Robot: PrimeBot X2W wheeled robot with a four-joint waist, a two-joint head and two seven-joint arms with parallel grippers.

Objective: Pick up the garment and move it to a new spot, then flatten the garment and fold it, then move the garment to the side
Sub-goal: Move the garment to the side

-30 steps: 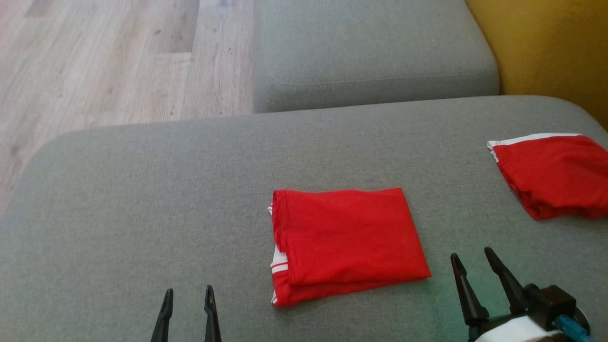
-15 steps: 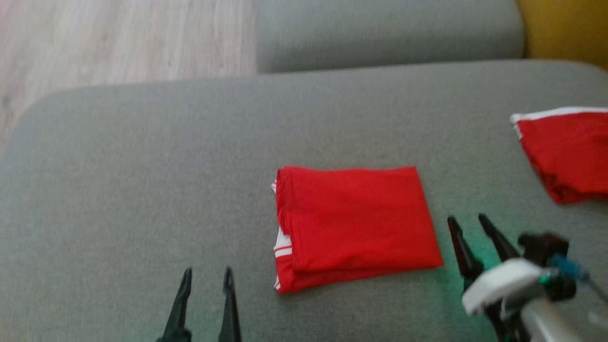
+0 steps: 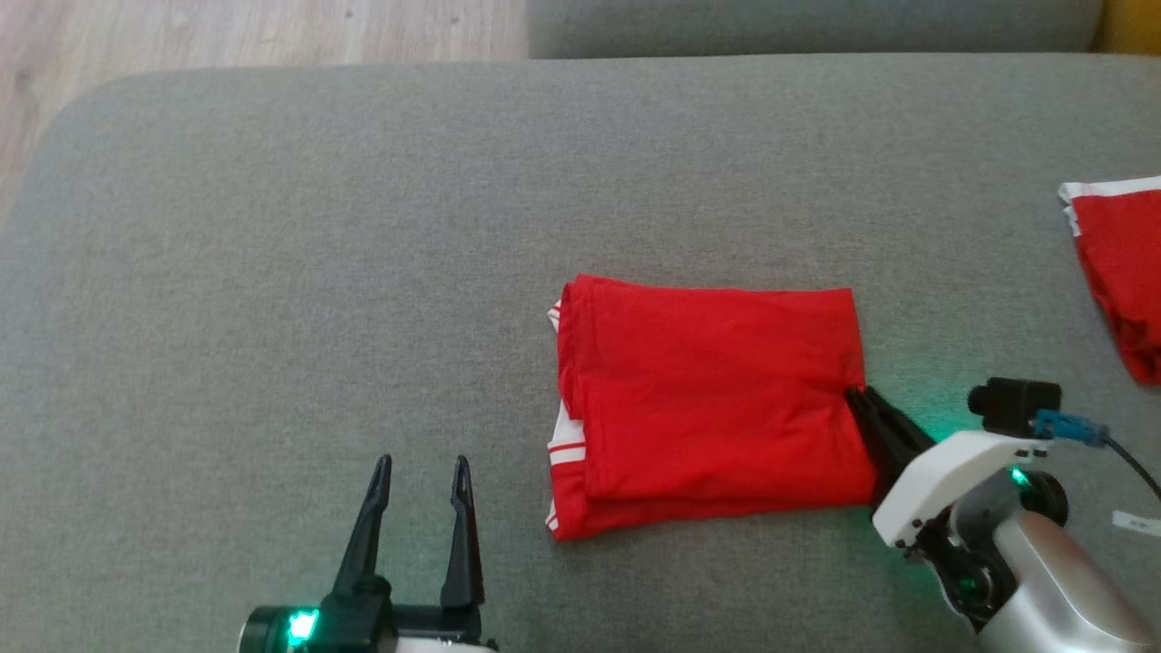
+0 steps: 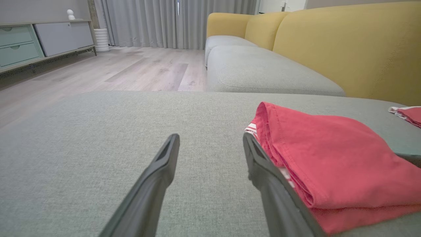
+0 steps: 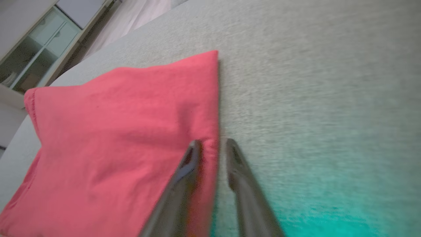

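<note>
Right pincer (image 3: 857,397) sits at the right edge of the folded red garment (image 3: 717,399). Its fingers are narrow, with the fold's edge between them: one lies over the cloth, the other on the cushion side. Whether they pinch it I cannot tell. Left pincer (image 3: 424,464) stands wide and empty near the garment's left end. The garment lies flat on the grey sofa cushion (image 3: 272,272). A second red garment (image 3: 1120,263) lies well apart to the right.
</note>
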